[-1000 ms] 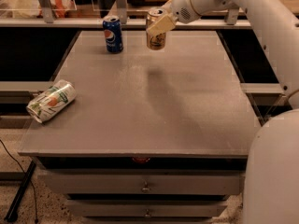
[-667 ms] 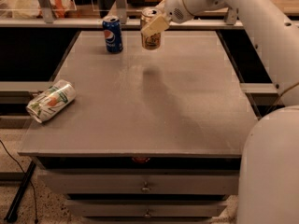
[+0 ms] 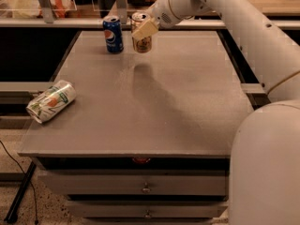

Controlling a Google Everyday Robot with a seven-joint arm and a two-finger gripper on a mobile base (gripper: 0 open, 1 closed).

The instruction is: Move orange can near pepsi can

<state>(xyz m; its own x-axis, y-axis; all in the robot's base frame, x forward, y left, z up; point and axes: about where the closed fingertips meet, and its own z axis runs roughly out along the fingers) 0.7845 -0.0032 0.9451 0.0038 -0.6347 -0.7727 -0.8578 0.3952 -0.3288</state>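
Nearer the pepsi can now, gripper holds orange can above grey table.

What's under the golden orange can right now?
Only bare grey tabletop and its shadow; the gripper holds the golden-orange metallic can aloft beside the dark blue Pepsi can. Its underside is hidden.

You have white-green can lying on side at left edge of counter, near front-left corner. Drawers with knobs under front edge. Black cable on floor below front-left corner. Gripper near far edge.
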